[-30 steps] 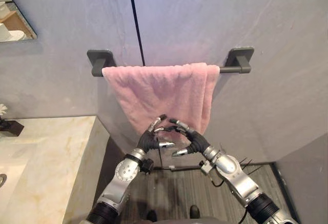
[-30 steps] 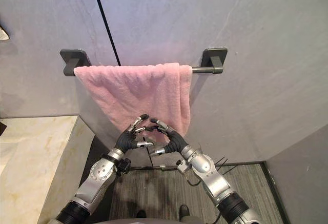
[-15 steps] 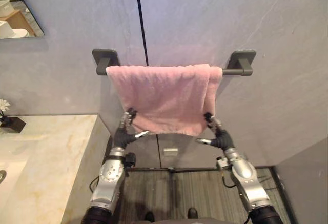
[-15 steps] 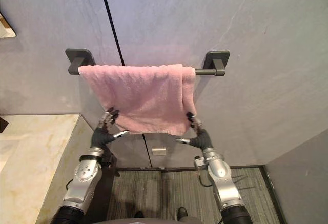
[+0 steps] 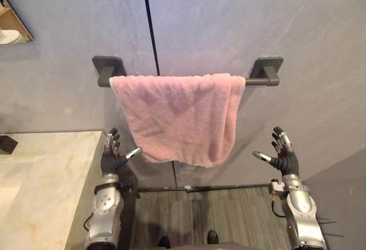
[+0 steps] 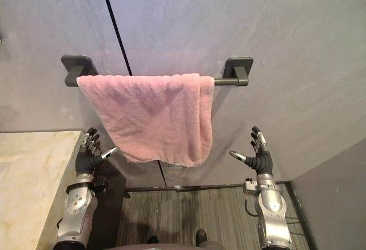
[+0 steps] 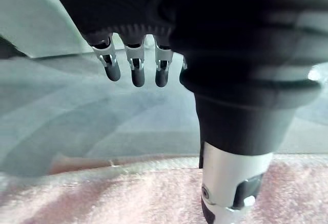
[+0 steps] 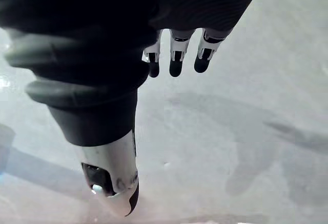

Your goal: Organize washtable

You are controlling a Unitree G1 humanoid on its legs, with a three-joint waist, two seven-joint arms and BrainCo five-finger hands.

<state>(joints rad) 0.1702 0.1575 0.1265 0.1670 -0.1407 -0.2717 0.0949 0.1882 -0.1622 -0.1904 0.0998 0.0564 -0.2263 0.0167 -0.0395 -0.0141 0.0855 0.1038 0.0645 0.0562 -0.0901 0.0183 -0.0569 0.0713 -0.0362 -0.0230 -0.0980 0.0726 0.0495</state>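
Both my hands are empty and spread wide, fingers straight with the thumbs out. My left hand (image 5: pixel 112 157) hangs below the left bracket of the rail (image 5: pixel 258 80). My right hand (image 5: pixel 283 158) hangs below and a little outside the right bracket. Neither one touches anything.

The pink towel (image 5: pixel 180 115) is draped over the rail, pushed up against its left bracket. A short bare stretch of bar shows at the right end. The right edge of the towel is doubled over on itself, and the bottom hem slants.

I think that unevenness is the main risk. Only the cloth's own weight holds the towel on the rail. If I tug one lower corner to straighten the hem, the whole towel could slide along or over the bar and drop to the floor (image 5: pixel 229 210) beneath it. Pulling with just one hand would make that worse. My dark fingertips could also catch in the loops of the pile and drag it as I pull away.

My left hand is just beside the edge of the tabletop (image 5: pixel 40 175), below the rail's left end. A careless swing there could knock it.
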